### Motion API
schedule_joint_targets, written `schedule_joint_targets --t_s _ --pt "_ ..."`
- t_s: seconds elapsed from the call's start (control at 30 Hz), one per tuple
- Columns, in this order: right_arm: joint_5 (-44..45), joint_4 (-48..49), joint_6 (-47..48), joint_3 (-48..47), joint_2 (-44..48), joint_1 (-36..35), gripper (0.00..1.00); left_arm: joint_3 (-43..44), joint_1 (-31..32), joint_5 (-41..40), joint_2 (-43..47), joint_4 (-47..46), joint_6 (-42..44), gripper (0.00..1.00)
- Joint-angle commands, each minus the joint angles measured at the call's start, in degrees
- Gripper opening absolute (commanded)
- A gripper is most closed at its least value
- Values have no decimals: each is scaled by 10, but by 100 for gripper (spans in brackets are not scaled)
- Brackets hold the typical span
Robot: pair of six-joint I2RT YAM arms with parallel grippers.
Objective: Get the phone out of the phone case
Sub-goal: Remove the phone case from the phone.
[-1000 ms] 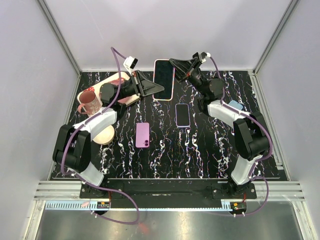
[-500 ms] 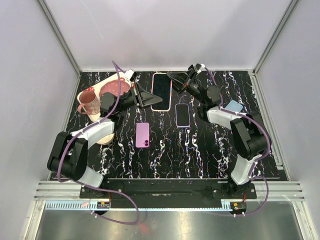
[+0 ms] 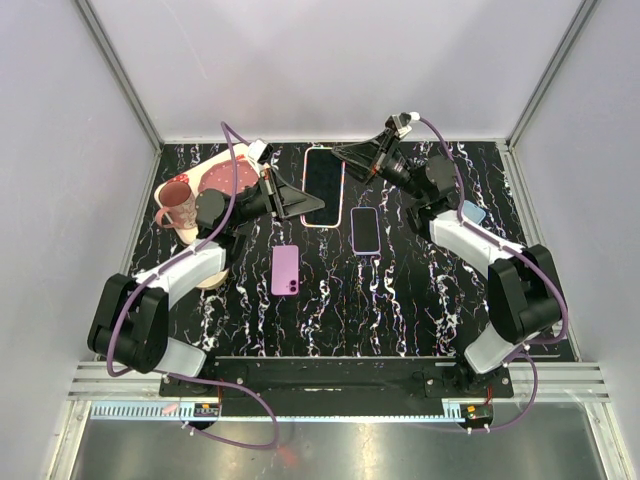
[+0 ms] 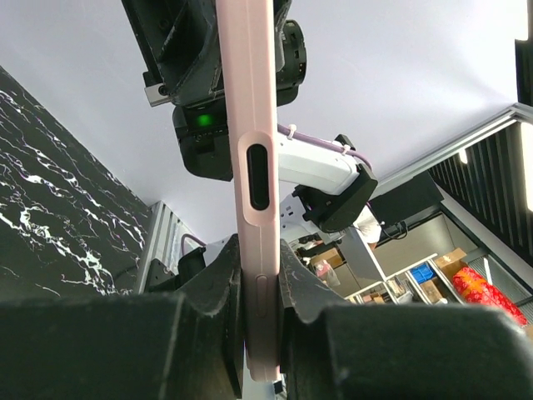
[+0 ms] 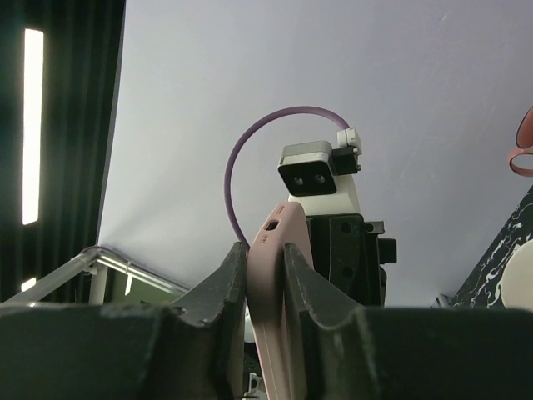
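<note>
Within left pincer (image 4: 260,260), right pincer (image 5: 266,260), phone case (image 4: 248,83)

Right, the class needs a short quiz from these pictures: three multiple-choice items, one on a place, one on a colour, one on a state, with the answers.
1. Where on the table does the pink mug stand?
A) far left
B) far right
C) near middle

2. What colour is the phone case between the arms?
A) green
B) pale pink
C) blue

3. How is that phone case held?
A) lying free, untouched
B) by one gripper only
C) clamped by both the left gripper and the right gripper

Answers:
1 A, the top view shows it at the far left edge.
2 B, both wrist views show a pale pink edge.
3 C, each wrist view shows its fingers shut on the case's edge.
</note>
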State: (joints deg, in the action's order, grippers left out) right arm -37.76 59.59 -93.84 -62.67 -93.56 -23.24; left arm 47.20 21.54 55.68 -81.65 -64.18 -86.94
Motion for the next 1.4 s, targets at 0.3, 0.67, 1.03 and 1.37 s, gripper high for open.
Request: schedule_joint_targets --t_s 0.3,0.67,1.03,1.37 --pt "20 6 -39 -20 -6 16 47 7 11 51 42 -149 26 0" --pt "31 21 -32 15 28 17 58 11 10 45 43 -101 50 0" --pt "62 -105 74 21 103 18 68 12 8 31 47 -15 84 0" --pt "55 -129 92 28 108 14 62 16 5 15 47 2 89 0"
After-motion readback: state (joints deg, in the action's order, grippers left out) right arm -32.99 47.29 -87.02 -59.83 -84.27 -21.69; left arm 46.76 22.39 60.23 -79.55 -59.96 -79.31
